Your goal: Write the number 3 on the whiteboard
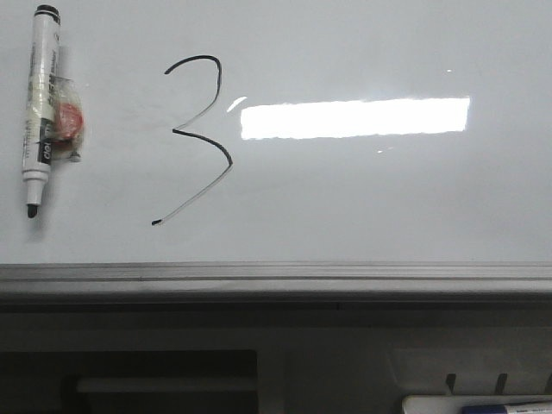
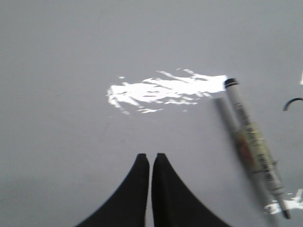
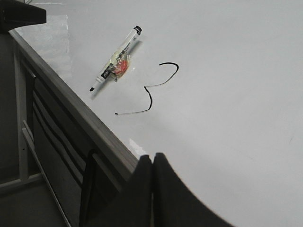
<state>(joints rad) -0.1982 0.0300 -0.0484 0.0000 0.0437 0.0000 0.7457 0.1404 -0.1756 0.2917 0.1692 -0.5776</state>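
Front view: neither tool of mine in sight. The number 3 [image 1: 197, 138] stands drawn on the whiteboard [image 1: 388, 207], curved, with a long thin tail. The marker [image 1: 40, 108] lies flat beside it, uncapped, tip toward the grey rail [image 1: 276, 274], a wad of tape and something red stuck at mid-barrel.

Left wrist view: my left tool [image 2: 150, 161] hangs over bare board, fingers pressed together, holding nothing. The marker [image 2: 255, 146] lies off to one side of the tool, near but apart; one curl of the 3 [image 2: 292, 103] shows beyond it.

Right wrist view: my right tool [image 3: 152, 163] is likewise closed and empty, above the board's edge. Marker [image 3: 116, 59] and 3 [image 3: 154, 90] sit well ahead of the tool.

Judgement: marker is light, stiff, smooth plastic, likely to roll. Take it across the barrel at the taped middle, which should slip less. Ink looks smearable; keep fingers off the strokes.
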